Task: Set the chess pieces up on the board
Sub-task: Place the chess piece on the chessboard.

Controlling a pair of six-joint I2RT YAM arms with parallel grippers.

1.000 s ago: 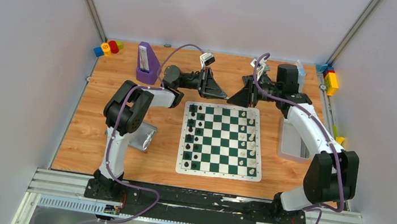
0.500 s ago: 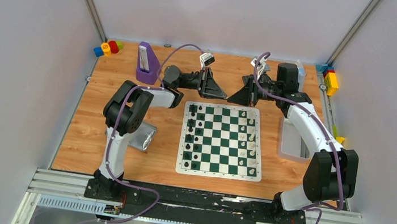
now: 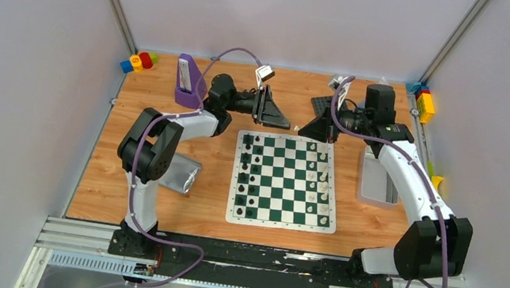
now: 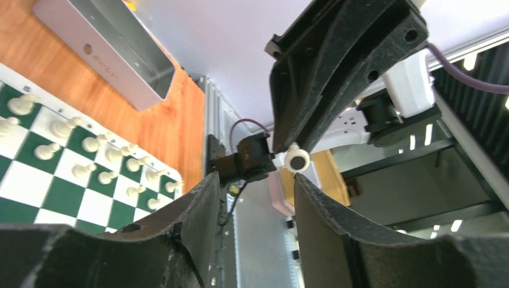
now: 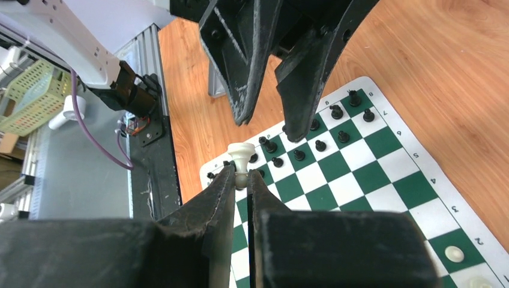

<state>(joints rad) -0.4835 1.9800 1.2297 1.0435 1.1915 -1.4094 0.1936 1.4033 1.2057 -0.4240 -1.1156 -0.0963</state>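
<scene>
Near the board [image 5: 372, 141], the right claw [image 5: 242, 177] pinches a white piece [image 5: 242, 155] between its fingertips; the left claw [image 4: 255, 189] gapes.

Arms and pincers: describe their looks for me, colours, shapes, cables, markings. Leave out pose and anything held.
The left arm and right arm have white tubular links joined by chunky black joint housings. A purple cable loops along each. The left pincer and right pincer are matte black, with two rough wedge-shaped fingers tapering to the tips. No markings show.
</scene>
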